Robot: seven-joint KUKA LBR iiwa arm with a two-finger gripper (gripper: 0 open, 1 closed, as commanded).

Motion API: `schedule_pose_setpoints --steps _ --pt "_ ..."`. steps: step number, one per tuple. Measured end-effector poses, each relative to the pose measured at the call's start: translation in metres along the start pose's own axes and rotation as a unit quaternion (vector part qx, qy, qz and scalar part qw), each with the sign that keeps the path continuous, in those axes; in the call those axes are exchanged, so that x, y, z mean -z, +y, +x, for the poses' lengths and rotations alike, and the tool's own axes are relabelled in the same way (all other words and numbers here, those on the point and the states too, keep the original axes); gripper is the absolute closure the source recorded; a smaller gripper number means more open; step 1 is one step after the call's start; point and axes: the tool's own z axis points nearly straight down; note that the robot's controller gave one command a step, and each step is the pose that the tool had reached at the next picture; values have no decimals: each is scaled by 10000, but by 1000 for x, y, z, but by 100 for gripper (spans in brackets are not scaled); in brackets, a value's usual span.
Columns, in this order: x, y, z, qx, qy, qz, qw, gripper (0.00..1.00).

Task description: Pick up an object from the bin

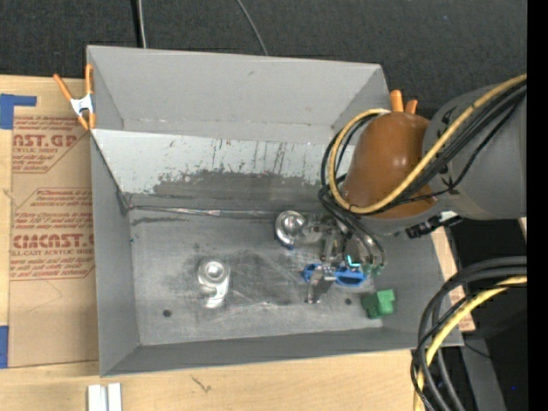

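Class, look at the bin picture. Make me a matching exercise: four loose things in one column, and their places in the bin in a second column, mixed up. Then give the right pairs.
Things
1. green block
2. blue thing
3. round shiny metal piece
4. longish silver piece

Places
A. alone on the left of the bin floor
B. right at the hand, partly under it
C. near the front right corner
D. just left of the hand, nearer the back wall

Pairs: 1-C, 2-B, 3-D, 4-A
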Motion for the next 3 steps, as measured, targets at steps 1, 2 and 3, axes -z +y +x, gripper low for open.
schedule_pose_setpoints --steps 1,2,3 --pt "-52 -8 13 1727 -59 11 9850 0" --pt "-51 -7 12 1722 -59 11 9850 100" --pt "13 55 -19 213 -68 -9 9997 100"
